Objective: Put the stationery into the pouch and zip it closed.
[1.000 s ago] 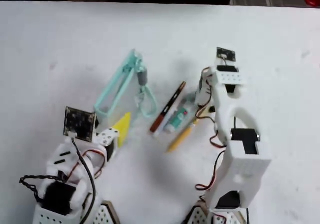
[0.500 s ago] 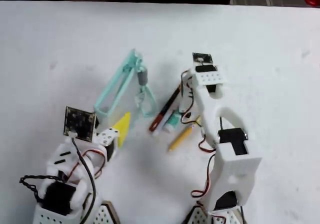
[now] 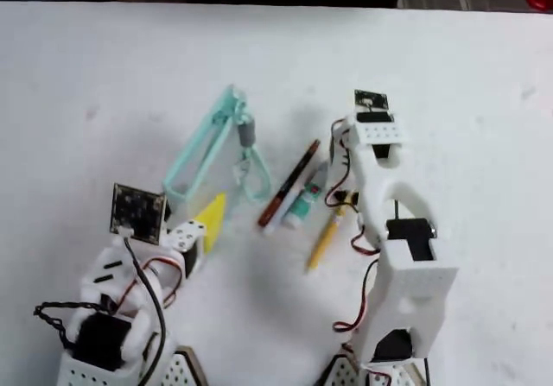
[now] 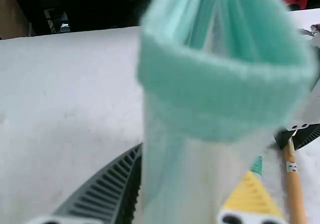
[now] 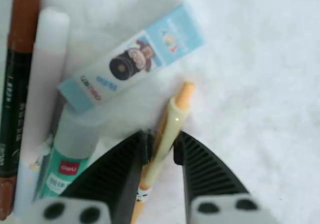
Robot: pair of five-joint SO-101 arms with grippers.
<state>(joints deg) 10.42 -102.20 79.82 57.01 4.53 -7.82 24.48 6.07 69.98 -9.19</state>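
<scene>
The teal-rimmed clear pouch (image 3: 204, 144) stands tilted left of centre, held between the grey and yellow jaws of my left gripper (image 4: 192, 169), which sits at the pouch's near end (image 3: 207, 220). Right of it lie a brown pen (image 3: 290, 184), a white and teal tube (image 3: 302, 201), a light blue eraser box (image 5: 132, 58) and a yellow pencil (image 3: 321, 243). My right gripper (image 5: 161, 139) is shut on the pencil (image 5: 172, 118) near its upper end, low over the table (image 3: 340, 199).
A teal loop and a grey pull (image 3: 247, 132) hang from the pouch beside the pen. The white table (image 3: 449, 84) has free room at the far side and to the right. Its far edge meets a dark background.
The right arm swung left over the stationery, then came back right. The pencil has turned more upright and shifted slightly right. The left arm and pouch stayed still.
</scene>
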